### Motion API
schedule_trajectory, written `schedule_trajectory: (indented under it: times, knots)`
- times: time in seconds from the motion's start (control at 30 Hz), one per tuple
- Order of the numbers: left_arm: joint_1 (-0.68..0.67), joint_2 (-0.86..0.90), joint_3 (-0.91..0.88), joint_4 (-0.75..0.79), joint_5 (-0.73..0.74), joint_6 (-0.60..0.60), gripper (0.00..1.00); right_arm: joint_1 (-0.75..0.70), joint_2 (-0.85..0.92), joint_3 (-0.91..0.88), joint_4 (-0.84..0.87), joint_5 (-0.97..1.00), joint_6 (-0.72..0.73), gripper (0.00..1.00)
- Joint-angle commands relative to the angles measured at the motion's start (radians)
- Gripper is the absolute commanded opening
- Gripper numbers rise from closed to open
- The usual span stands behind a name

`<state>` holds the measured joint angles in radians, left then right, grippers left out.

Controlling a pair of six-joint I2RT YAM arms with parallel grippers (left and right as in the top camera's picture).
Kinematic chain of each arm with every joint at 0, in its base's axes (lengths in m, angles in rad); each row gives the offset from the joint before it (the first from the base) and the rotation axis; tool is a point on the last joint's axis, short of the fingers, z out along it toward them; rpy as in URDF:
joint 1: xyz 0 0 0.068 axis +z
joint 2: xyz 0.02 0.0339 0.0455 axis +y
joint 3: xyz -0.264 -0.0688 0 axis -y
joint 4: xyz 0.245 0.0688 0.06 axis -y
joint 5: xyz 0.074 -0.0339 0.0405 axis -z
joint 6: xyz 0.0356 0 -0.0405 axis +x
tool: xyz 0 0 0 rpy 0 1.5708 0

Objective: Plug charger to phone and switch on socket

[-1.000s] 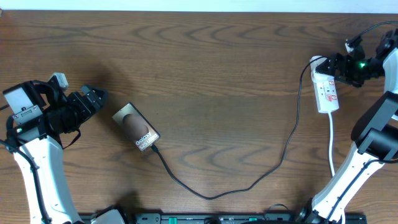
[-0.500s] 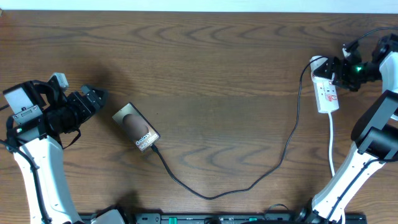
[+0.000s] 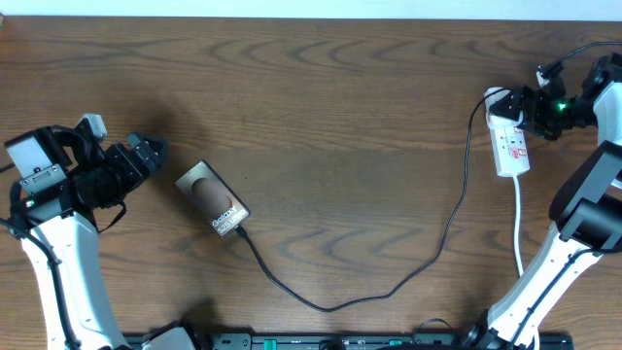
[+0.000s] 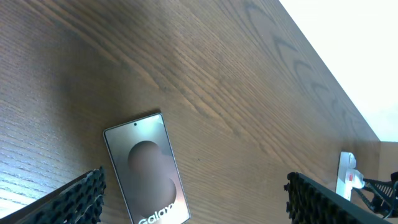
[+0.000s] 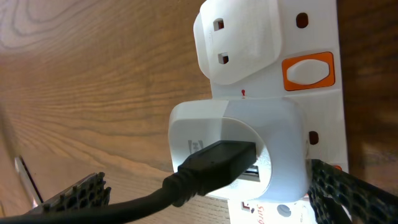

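The phone (image 3: 212, 199) lies slantwise on the brown counter (image 3: 321, 107), left of middle. The charger (image 3: 335, 305) loops from the phone's lower end across to a white adapter (image 5: 249, 143) seated in the socket (image 3: 510, 146) at the far right. I can't tell whether its tip is seated in the phone. The left arm (image 3: 58, 228) reaches low toward the phone, left jaws open and near it. The right arm (image 3: 583, 194) bends over the socket's top end, right jaws spread wide either side of the adapter.

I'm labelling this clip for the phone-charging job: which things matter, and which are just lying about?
For the job:
phone
black charger cable
white USB adapter that the cable is plugged into
power strip, with its orange switch

Just there:
second white adapter block on the strip
wooden table
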<state>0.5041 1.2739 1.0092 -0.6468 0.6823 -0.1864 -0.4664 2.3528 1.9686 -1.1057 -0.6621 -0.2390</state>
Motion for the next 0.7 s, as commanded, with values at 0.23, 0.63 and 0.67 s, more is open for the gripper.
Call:
schedule_trajectory:
  times: [0.23, 0.63, 0.67]
  knots:
    - [0.000, 0.000, 0.006, -0.001, 0.006, -0.002, 0.91, 0.033, 0.006, -0.034, -0.004, -0.043, 0.050, 0.99]
    - [0.000, 0.000, 0.006, -0.001, 0.006, -0.002, 0.91, 0.052, 0.006, -0.054, 0.003, -0.044, 0.069, 0.99]
    - [0.000, 0.000, 0.006, -0.001, 0.006, -0.002, 0.91, 0.053, 0.006, -0.054, 0.004, -0.044, 0.070, 0.99]
